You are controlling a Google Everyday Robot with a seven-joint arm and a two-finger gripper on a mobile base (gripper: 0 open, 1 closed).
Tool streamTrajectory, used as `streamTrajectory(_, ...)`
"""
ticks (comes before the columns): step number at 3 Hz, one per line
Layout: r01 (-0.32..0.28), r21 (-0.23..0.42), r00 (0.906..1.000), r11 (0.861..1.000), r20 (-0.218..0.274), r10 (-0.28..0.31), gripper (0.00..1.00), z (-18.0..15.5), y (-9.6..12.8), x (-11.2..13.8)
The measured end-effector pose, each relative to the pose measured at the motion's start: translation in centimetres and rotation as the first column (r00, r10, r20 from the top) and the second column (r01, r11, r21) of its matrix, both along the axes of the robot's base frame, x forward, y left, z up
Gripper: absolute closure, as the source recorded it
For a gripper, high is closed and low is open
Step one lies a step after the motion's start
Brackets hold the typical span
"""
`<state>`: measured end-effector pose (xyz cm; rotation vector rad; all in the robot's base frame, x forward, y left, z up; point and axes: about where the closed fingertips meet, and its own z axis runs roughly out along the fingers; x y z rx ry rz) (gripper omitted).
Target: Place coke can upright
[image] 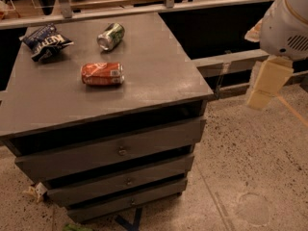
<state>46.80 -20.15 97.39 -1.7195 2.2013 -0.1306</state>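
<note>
The coke can point(102, 74), red-orange with white lettering, lies on its side near the middle of the grey cabinet top point(154, 76), its silver end facing right. My gripper point(266, 86) hangs off to the right of the cabinet, below the white arm housing point(286, 25). It is over the floor, well away from the can, and holds nothing that I can see.
A green and silver can point(110, 36) lies on its side at the back of the cabinet top. A dark blue chip bag point(45, 41) lies at the back left. Below are drawers point(120, 150). A railing point(166, 4) runs behind, and speckled floor point(250, 177) lies to the right.
</note>
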Motion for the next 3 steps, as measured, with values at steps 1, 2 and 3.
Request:
streamTrajectory(1, 0.012, 0.042, 0.9998, 0.999, 0.014, -0.013, 0.00, -0.3, 1.6, 3.2)
streamTrajectory(2, 0.034, 0.110, 0.9988, 0.993, 0.032, -0.037, 0.00, 0.0, 3.8, 7.3)
streamTrajectory(3, 0.030, 0.107, 0.9989, 0.994, 0.032, -0.034, 0.00, 0.0, 3.8, 7.2)
